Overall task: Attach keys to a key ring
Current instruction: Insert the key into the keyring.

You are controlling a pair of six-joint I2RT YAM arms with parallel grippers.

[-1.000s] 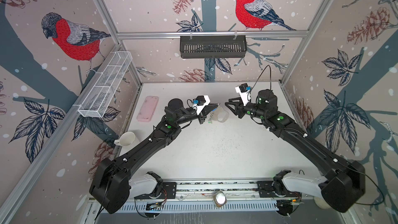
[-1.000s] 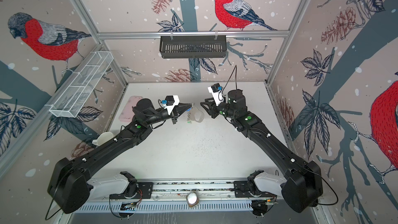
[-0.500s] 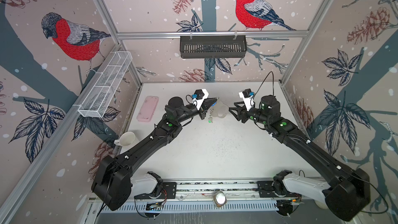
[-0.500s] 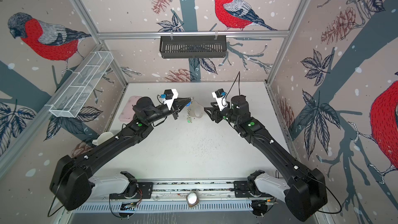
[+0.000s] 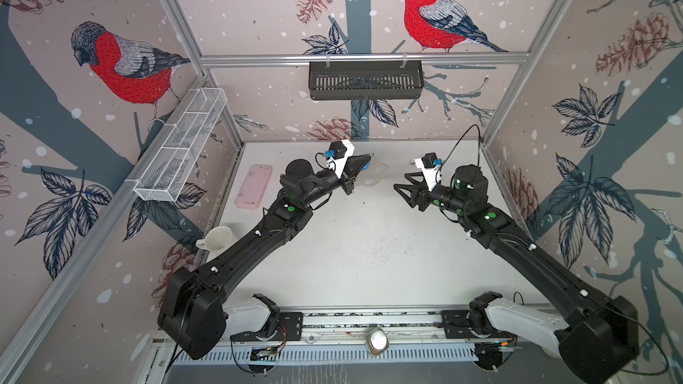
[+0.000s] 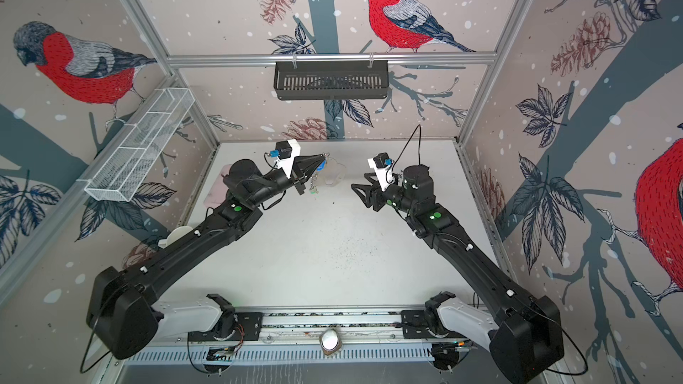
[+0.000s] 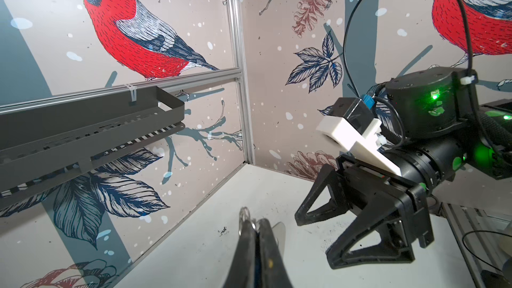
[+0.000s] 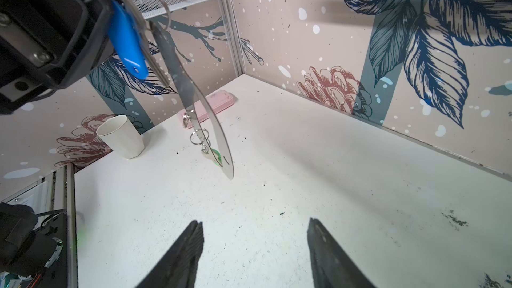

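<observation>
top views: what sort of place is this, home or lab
Most likely a lab robot cell, not a home: a left arm and right arm bolted to a rail, aluminium frame posts holding bird-print wall panels around a white table.

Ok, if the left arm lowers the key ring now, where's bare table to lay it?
Widest bare patch: the middle of the table, from under the left gripper, which holds the key ring aloft, down to the front rail. It is also bare beneath the open right gripper. Crowded: the left edge, with the pink case and white cup.
</observation>
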